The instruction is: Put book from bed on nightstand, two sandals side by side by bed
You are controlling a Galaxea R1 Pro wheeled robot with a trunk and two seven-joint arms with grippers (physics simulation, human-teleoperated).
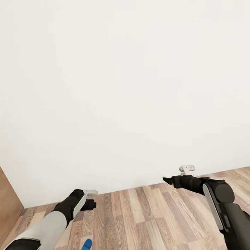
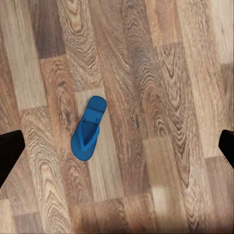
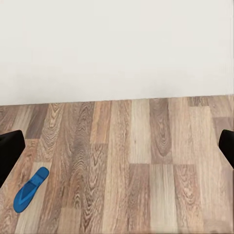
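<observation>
Both sets of jaws are standing wide apart, holding nothing. One sandal [image 2: 88, 128] is lying flat on the wood floor [image 2: 161, 97], directly under the left gripper [image 2: 117, 146].

Risk: the thin sole is hugging the planks, so the left fingers [image 2: 9, 151] could scrape or push it away.

Head view is catching just its blue tip [image 1: 86, 244]; right wrist view is showing it in the lower-left corner. Bed, book and second sandal I'm not seeing.

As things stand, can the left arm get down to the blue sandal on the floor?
Probably yes: the left gripper hangs above the sandal with its fingers spread wide, and the sandal lies alone on bare wood floor. It would need to descend first.
</observation>
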